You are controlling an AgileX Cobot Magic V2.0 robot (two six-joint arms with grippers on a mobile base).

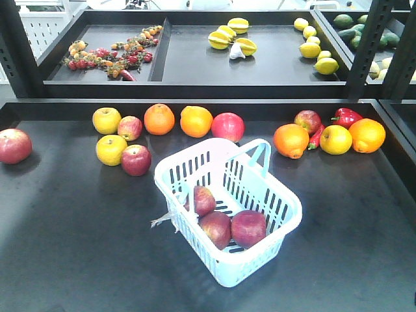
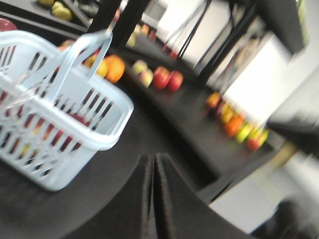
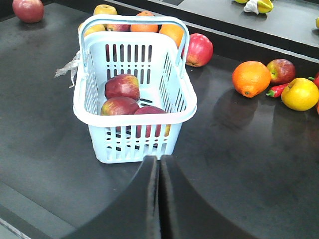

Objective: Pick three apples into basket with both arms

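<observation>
- Three apples sit inside the basket, packed together toward its near end, two side by side in front and one behind them.
- The basket rests on the dark table, turned at an angle in the front view, its arched handle standing upright.
- A scrap of pale tag or string hangs off the basket's left rim.
- The right tool is pinched together with nothing between its fingers, held back from the basket, out of the front view.
- The left tool is closed too and empty; its view is badly blurred, with the basket just off to its left.
- Behind the basket runs a row of loose fruit: yellow apples, a small red apple, two oranges and a large red apple.
- Off to the right lie another orange, a red pepper and more yellow fruit.
- One lone red apple sits at the far left edge of the table.
- An upper shelf carries star fruit and lemons.
</observation>
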